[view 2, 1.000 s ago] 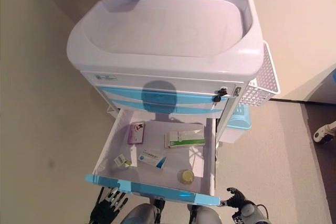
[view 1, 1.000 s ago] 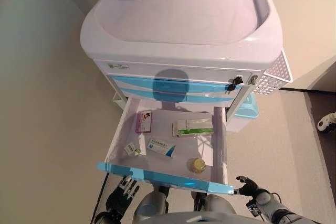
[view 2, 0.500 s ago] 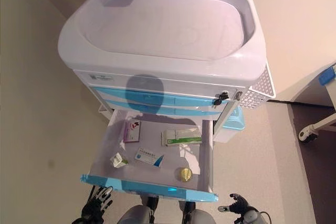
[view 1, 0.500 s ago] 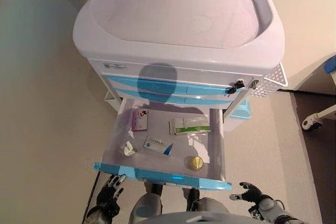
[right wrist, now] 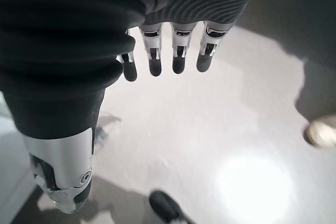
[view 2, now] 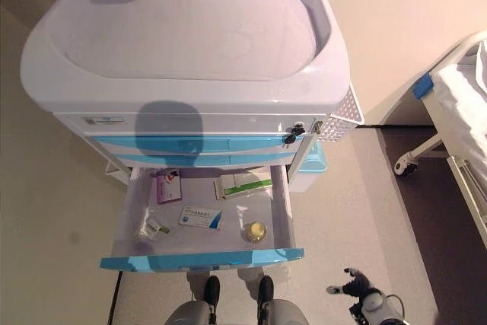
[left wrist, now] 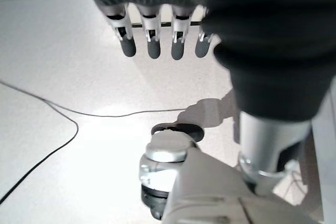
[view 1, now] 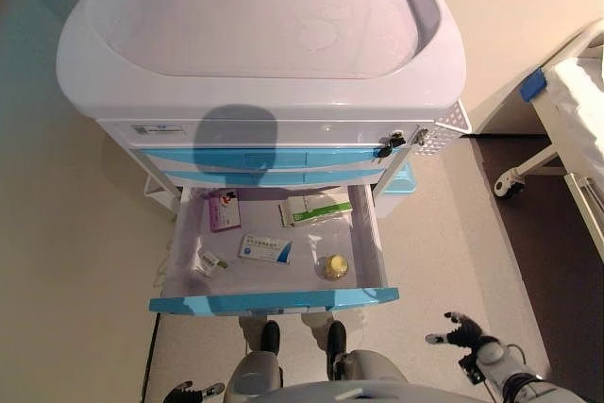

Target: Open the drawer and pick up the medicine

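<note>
**Drawer open, both hands low and empty**

Drawer (view 1: pixel 274 302) of the white cart (view 1: pixel 264 35) is pulled out. Inside: green-white medicine box (view 1: pixel 315 208), blue-white box (view 1: pixel 265 249), pink box (view 1: pixel 224 211), small yellow jar (view 1: pixel 334 267), and a small item (view 1: pixel 209 260), maybe a vial. Right hand (view 1: pixel 462 331) hangs below and right of the drawer front, fingers (right wrist: pixel 155 59) straight and spread, holding nothing; medicine lies well ahead of the fingertips. Left hand (left wrist: pixel 157 30) is low beside my leg, fingers straight, apart, empty, well short of the drawer.
</note>
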You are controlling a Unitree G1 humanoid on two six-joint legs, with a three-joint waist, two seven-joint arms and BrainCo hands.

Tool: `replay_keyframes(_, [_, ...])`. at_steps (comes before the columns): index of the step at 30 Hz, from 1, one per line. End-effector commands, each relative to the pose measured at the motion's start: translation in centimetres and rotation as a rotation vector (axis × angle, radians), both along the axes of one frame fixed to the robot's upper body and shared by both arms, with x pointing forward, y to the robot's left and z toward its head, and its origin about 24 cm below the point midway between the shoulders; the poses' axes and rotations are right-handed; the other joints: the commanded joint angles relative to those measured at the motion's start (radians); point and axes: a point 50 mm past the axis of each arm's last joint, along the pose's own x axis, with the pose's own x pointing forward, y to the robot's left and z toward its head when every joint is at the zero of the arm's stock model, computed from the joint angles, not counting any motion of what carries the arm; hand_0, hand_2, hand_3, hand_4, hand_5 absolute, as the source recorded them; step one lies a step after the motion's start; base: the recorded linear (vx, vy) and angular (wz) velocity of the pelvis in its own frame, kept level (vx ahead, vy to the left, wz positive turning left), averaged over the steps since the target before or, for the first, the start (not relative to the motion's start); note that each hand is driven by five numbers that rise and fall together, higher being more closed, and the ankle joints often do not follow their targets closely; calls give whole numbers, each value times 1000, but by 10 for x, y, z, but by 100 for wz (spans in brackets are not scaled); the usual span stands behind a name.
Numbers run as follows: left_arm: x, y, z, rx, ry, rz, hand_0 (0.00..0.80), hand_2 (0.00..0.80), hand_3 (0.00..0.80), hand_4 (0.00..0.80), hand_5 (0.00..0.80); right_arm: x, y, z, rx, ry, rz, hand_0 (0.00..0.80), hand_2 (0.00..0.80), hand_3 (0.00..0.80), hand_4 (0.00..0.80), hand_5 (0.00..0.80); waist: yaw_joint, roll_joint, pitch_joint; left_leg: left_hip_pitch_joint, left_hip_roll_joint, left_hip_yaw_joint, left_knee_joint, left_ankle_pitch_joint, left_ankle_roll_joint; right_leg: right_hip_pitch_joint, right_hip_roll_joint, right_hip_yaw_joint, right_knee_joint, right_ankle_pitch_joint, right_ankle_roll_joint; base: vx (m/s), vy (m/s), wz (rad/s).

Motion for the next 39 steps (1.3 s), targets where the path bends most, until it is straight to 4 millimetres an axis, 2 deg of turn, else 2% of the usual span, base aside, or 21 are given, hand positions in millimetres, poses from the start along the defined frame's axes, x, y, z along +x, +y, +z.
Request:
replay_keyframes(1, [-8,4,0,44,53,-51,0,0,0,0,0,29,-14,23,-51,-127,13,0,0,0,0,0,-4,-33,13,-41,-71,17,20,-16,49,-22,-46,19,-40,110,104,-3,0,-17])
replay_keyframes(4, [-13,6,0,41,72,-19,0,0,0,0,0,42,-19,36,-63,-189,19,0,0,0,0,0,-1,-41,17,-46,-72,15,22,-16,49,-25,-47,18,-42,112,105,0,-5,-6])
replay_keyframes(6, [-15,7,0,58,82,-36,0,0,0,0,0,65,-17,59,-67,-344,47,0,0,0,0,0,0,-46,19,-48,-71,17,18,-15,49,-29,-47,19,-42,112,106,0,0,0])
replay_keyframes(7, [-15,7,0,58,83,-36,0,0,0,0,0,65,-17,59,-67,-344,46,0,0,0,0,0,0,-46,19,-48,-71,17,18,-15,49,-29,-47,19,-42,112,106,0,0,0])
replay_keyframes(11, [-10,9,1,86,73,-56,0,0,0,0,0,91,-5,105,-76,-588,172,0,0,0,0,0,-4,-54,25,-47,-72,13,13,-13,48,-29,-49,15,-40,112,108,0,0,0])
replay_keyframes(15, [-2,14,4,104,38,-40,0,0,0,0,0,94,8,147,-35,-762,300,0,0,0,0,0,-8,-69,29,-44,-72,5,5,-8,47,-29,-51,8,-37,110,109,-4,-4,3])
replay_keyframes(17, [3,16,5,109,18,-35,0,0,0,0,0,94,21,169,37,-848,372,0,0,0,0,0,-9,-79,31,-44,-74,3,4,-6,47,-27,-53,4,-37,109,110,-12,-10,9])
replay_keyframes(19, [8,17,6,111,-3,-34,0,0,0,0,0,91,32,182,111,-895,434,0,0,0,0,0,-8,-85,33,-42,-74,2,4,-7,47,-25,-54,3,-36,108,110,-7,-4,6])
replay_keyframes(20, [8,17,6,111,-3,-34,0,0,0,0,0,91,32,182,111,-895,434,0,0,0,0,0,-8,-85,33,-41,-74,2,4,-7,47,-25,-54,3,-36,108,110,0,0,0])
replay_keyframes(21, [16,17,8,105,-38,-27,0,0,0,0,0,87,53,205,237,-960,548,0,0,0,0,0,-5,-97,36,-41,-75,4,4,-7,47,-26,-56,3,-34,110,111,0,0,0])
replay_keyframes(22, [16,17,8,105,-38,-27,0,0,0,0,0,87,53,206,237,-960,548,0,0,0,0,0,-4,-97,36,-41,-75,4,4,-7,47,-25,-56,3,-34,110,111,0,0,0])
replay_keyframes(24, [18,17,9,101,-50,-36,0,0,0,0,0,83,69,220,340,-975,651,0,0,0,0,0,-1,-104,36,-41,-76,6,4,-6,46,-28,-57,6,-33,112,112,0,0,0])
replay_keyframes(30, [20,17,10,84,-56,-72,0,0,0,0,0,77,103,250,456,-906,960,0,0,0,0,0,14,-118,31,-43,-78,9,3,-5,44,-32,-60,6,-33,117,114,-2,1,-1])
replay_keyframes(32, [20,18,10,84,-55,-73,0,0,0,0,0,78,106,252,470,-900,979,0,0,0,0,0,15,-118,31,-44,-79,8,2,-4,44,-32,-61,5,-34,117,114,0,0,0])
replay_keyframes(39, [19,20,11,88,-53,-91,0,0,0,0,0,87,137,258,494,-837,1153,0,0,0,0,0,41,-113,44,-56,-84,-3,3,4,44,-38,-66,-6,-35,125,113,-24,1,1])
